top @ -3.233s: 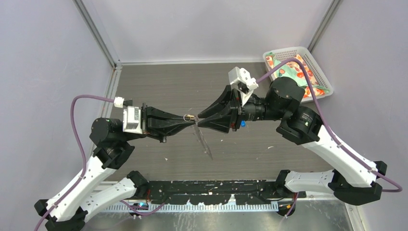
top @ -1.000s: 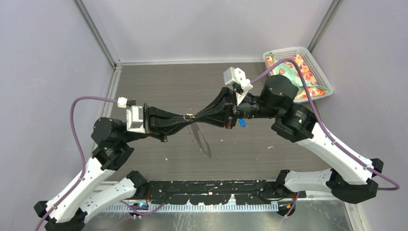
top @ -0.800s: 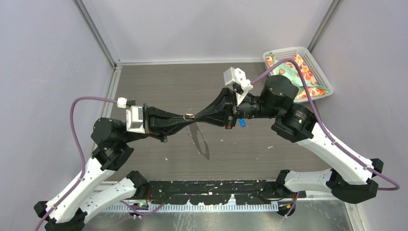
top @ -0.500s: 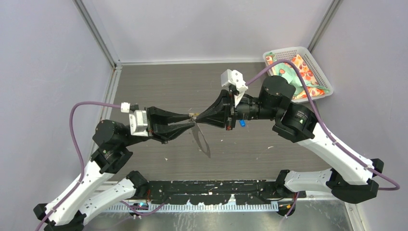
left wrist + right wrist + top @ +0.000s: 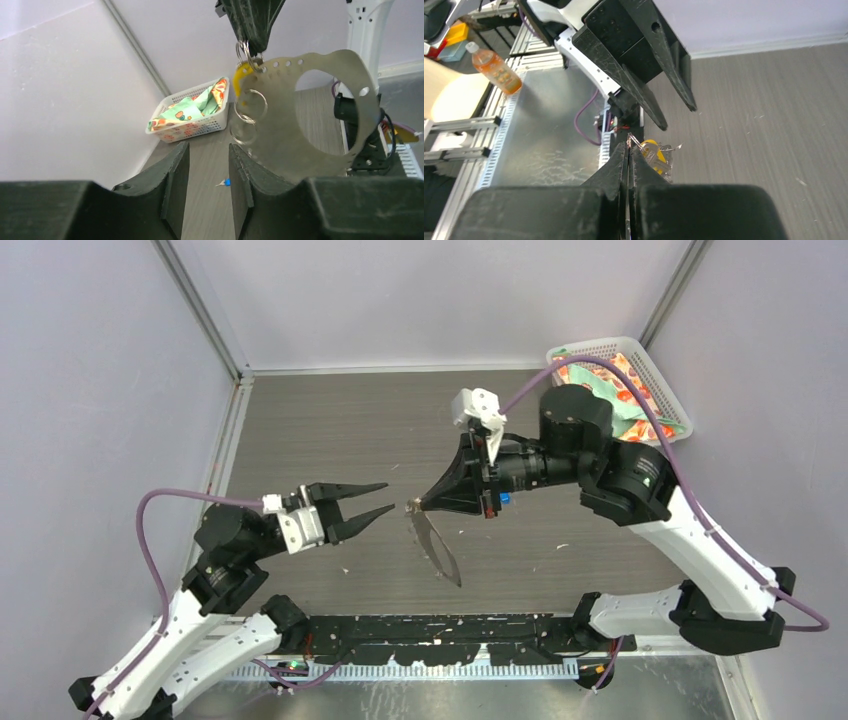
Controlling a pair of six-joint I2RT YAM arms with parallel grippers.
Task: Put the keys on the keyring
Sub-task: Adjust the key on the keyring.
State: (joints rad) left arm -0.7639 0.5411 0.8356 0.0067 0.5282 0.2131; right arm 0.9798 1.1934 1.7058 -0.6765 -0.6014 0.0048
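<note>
Here the right gripper (image 5: 416, 506) pinches the keyring (image 5: 250, 106), yellow key (image 5: 241, 75) against it; left gripper (image 5: 388, 496), jaws spread, sits apart; blue key (image 5: 226, 183) lies just right of the table's (image 5: 330, 420) middle

table (image 5: 330, 430): matt grey wood-grain | basket (image 5: 192, 131): white plastic mesh | keyring (image 5: 251, 106): shiny metal | left pincer (image 5: 388, 497): matt black plastic

Left arm (image 5: 180, 615) and right arm (image 5: 700, 540) are showing white shells with black joint housings. 1 purple cable (image 5: 200, 494) is trailing along each. White camera mounts (image 5: 477, 406) are topping both wrists. Left gripper (image 5: 388, 496) and right gripper (image 5: 416, 506) are showing black tapered fingers (image 5: 176, 185).
</note>
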